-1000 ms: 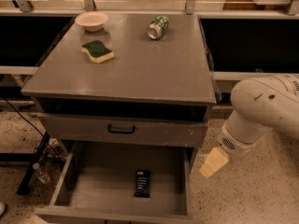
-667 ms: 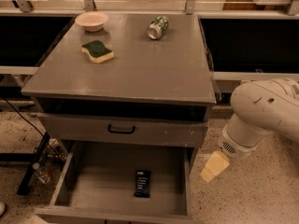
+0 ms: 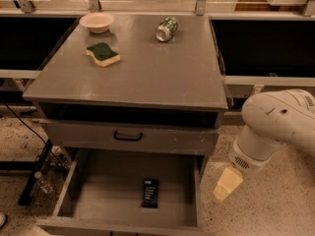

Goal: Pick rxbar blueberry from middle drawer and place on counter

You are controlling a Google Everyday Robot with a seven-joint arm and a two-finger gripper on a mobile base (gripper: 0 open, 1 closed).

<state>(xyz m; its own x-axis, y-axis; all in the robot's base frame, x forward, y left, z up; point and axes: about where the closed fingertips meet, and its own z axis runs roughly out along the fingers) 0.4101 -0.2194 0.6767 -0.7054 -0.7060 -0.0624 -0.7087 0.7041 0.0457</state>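
Middle drawer [image 3: 110,188], one rxbar blueberry [image 3: 150,193] inside; one pincer [image 3: 228,183] beside it, state unclear.

Matt, scuffed grey-painted counter [image 3: 162,73]; below it, the rxbar blueberry [image 3: 150,193] in a dark wrapper. The smooth, pale, plastic-looking gripper [image 3: 227,184] hangs low to the counter's right.

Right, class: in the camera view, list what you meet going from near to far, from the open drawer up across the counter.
rxbar blueberry in the middle drawer → black handle → sponge → bowl. The can sits level with the bowl, so unplaced; the gripper hangs right of the drawer.
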